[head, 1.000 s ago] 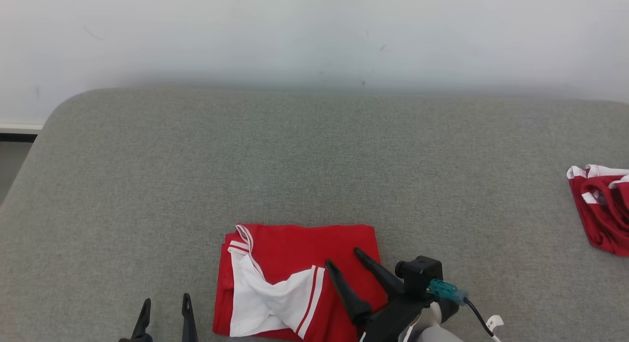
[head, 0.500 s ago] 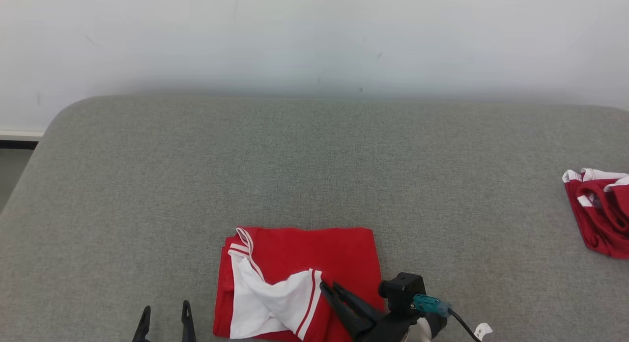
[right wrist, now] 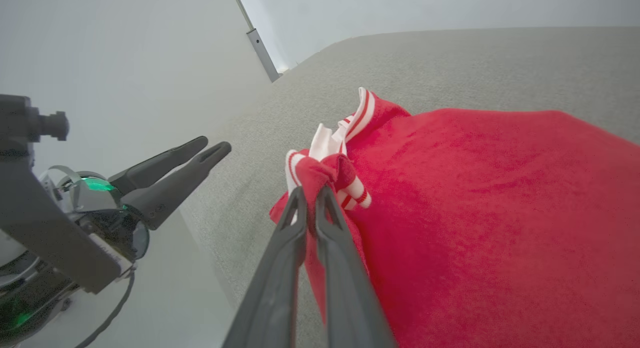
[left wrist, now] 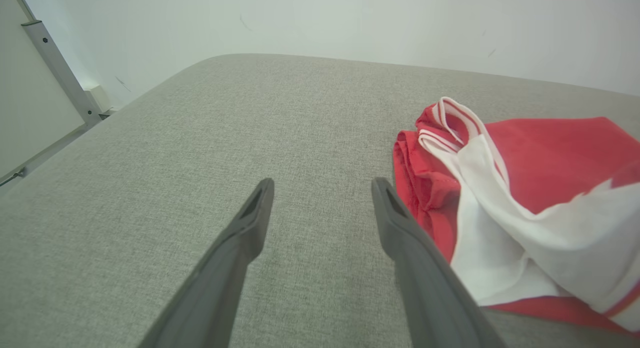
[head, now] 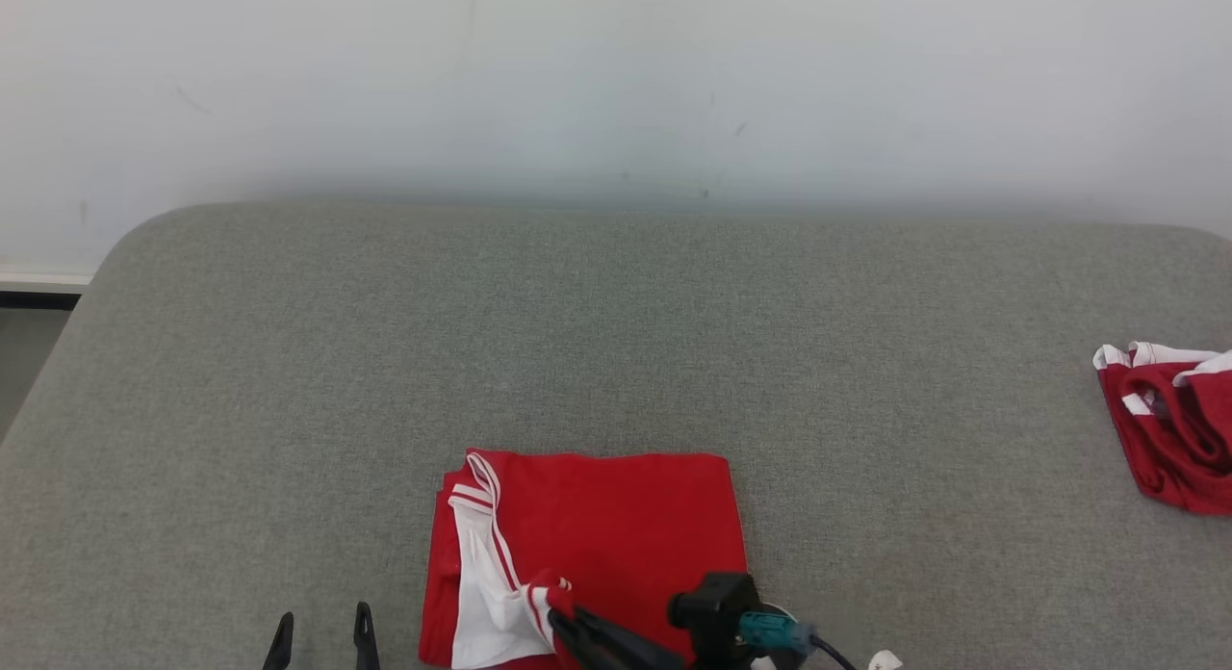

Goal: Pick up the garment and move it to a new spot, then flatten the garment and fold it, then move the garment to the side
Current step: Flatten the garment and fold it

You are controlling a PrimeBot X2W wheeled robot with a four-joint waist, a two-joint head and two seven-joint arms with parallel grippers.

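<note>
Head view has the garment sitting near-centre on the grey worktop, already down to a rough rectangle. I'd say folding is basically done and we're at the final tuck of the trim.

Right claw is pinched tight on a bunched nub of the striped trim at the garment's near edge. Left claw sits with fingers wide apart just left of the garment, gripping nothing. Another red-and-white heap lies well off at the right edge, so that's probably the "side" pile.

Next move, my guess: open the right claw and let the trim go, slowly, because one pinch on a loose flap could peel the fold open.

Fabric looks like soft, thin jersey: red body, white panel, red-and-white striped edging, limp and crumpled where it's grabbed. Worktop is covered in coarse woven cloth with rounded corners, so expect some drag.
</note>
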